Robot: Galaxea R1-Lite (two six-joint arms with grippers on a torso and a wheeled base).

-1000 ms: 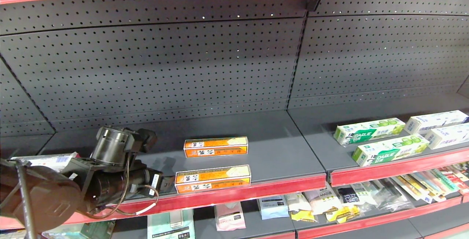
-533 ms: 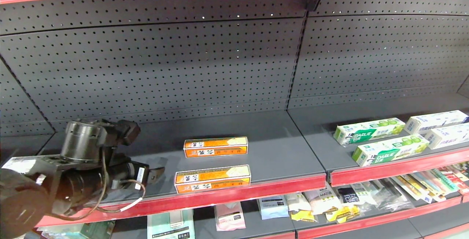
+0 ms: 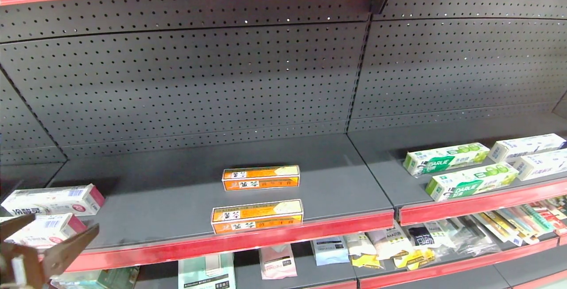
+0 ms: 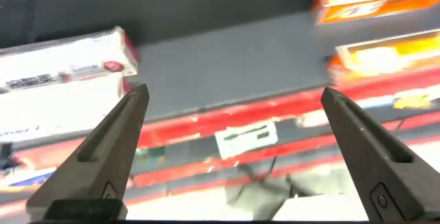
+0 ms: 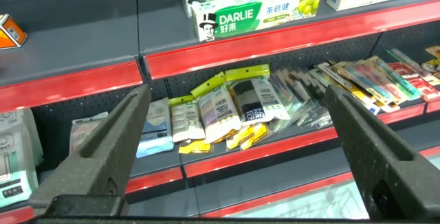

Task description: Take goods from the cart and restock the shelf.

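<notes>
Two orange boxes lie on the grey shelf (image 3: 177,191), one behind (image 3: 260,177) and one at the front edge (image 3: 257,216). Both also appear in the left wrist view, rear box (image 4: 375,1) and front box (image 4: 385,52). My left gripper (image 3: 65,222) is at the lower left, in front of the shelf's red lip (image 4: 206,128). It is open with nothing between its fingers (image 4: 103,155). Two white and pink boxes (image 3: 51,200) lie just beyond it. My right gripper (image 5: 237,90) is open and empty, facing the lower shelves.
Green boxes (image 3: 445,158) and white boxes (image 3: 527,146) lie on the shelf bay to the right. The shelf below holds hanging packets (image 5: 227,107) and toothbrush packs (image 3: 509,224). A perforated grey back panel (image 3: 221,80) closes the rear. Bare shelf lies between the white and orange boxes.
My left arm has drawn back to the left and up, away from the front orange box, uncovering the white and pink boxes. The orange boxes have not moved.
</notes>
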